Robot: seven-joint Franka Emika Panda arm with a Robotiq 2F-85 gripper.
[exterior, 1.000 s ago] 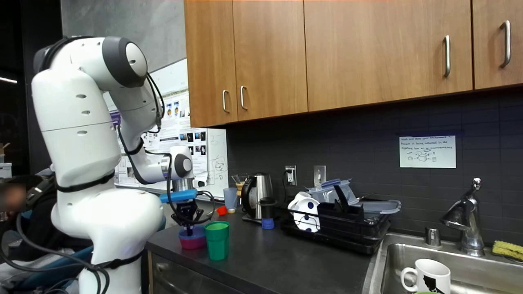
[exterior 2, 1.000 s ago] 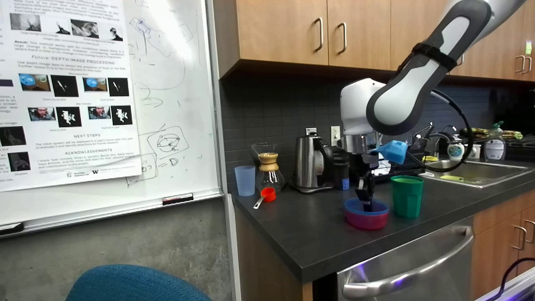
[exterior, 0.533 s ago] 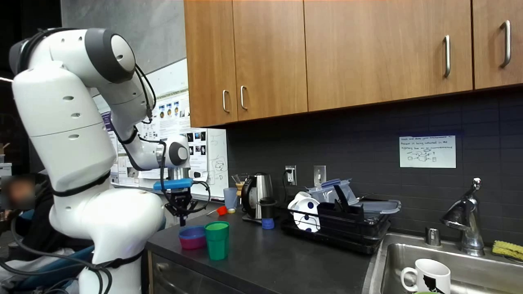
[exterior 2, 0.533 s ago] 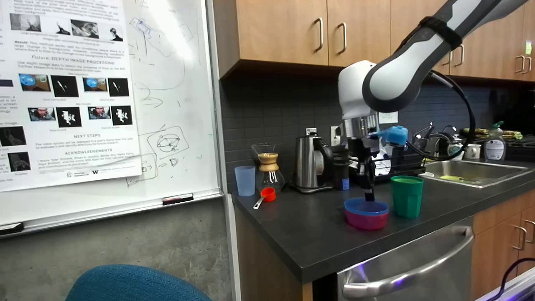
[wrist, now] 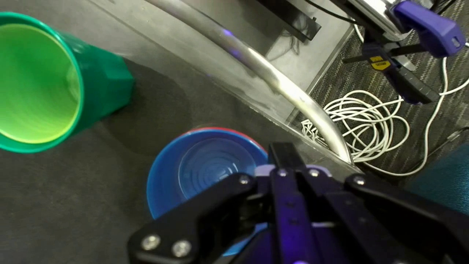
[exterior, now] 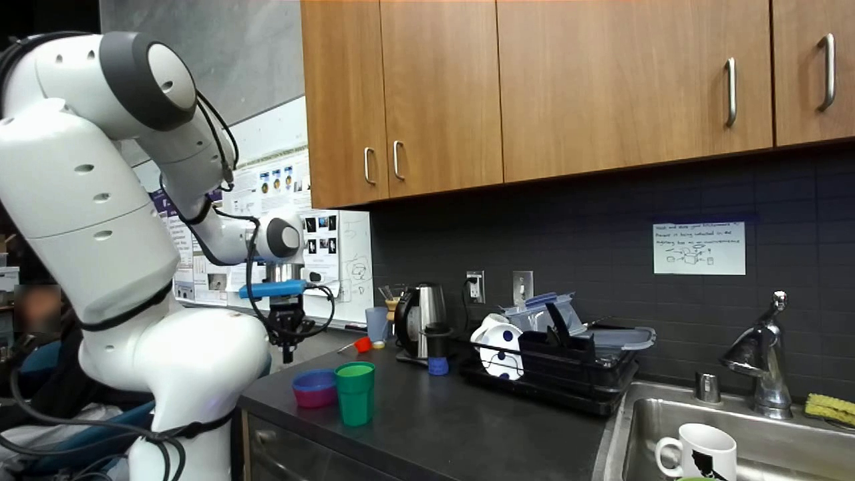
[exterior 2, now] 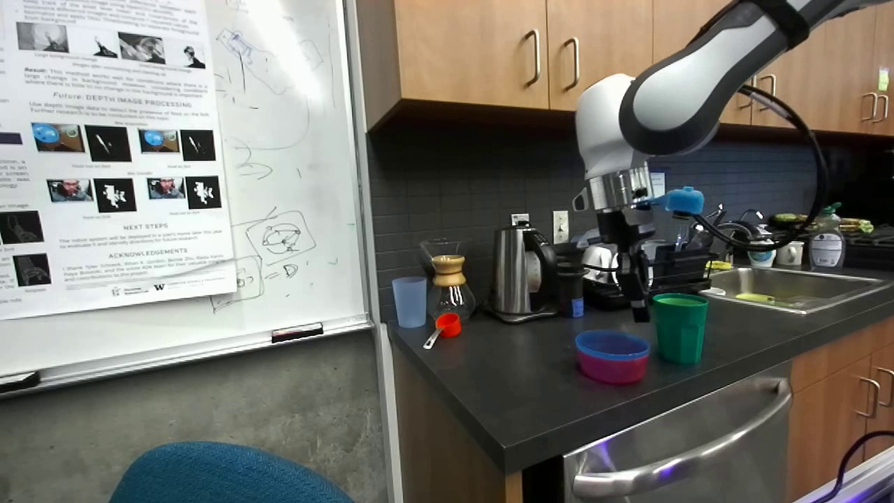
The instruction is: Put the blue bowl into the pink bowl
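The blue bowl [exterior 2: 612, 344] sits nested inside the pink bowl [exterior 2: 613, 370] on the dark counter, its rim showing above the pink one. Both bowls also show in an exterior view, blue [exterior: 314, 379] above pink [exterior: 315, 399]. In the wrist view the blue bowl [wrist: 209, 165] is seen from above, with a thin red edge of the pink bowl [wrist: 217, 128] behind it. My gripper [exterior 2: 640, 313] is above the bowls, apart from them. In the wrist view its fingertips [wrist: 285, 152] are together with nothing between them. The gripper's linkage hides part of the blue bowl there.
A tall green cup [exterior 2: 680, 328] stands right beside the bowls. A kettle [exterior 2: 515, 272], a red measuring scoop [exterior 2: 448, 324], a light blue cup [exterior 2: 410, 302] and a black dish rack [exterior: 554, 367] stand farther back. The counter's front edge is near the bowls.
My gripper has risen out of the blue bowl and moved up and away, back toward the robot's base. The two bowls and the green cup have stayed in place.
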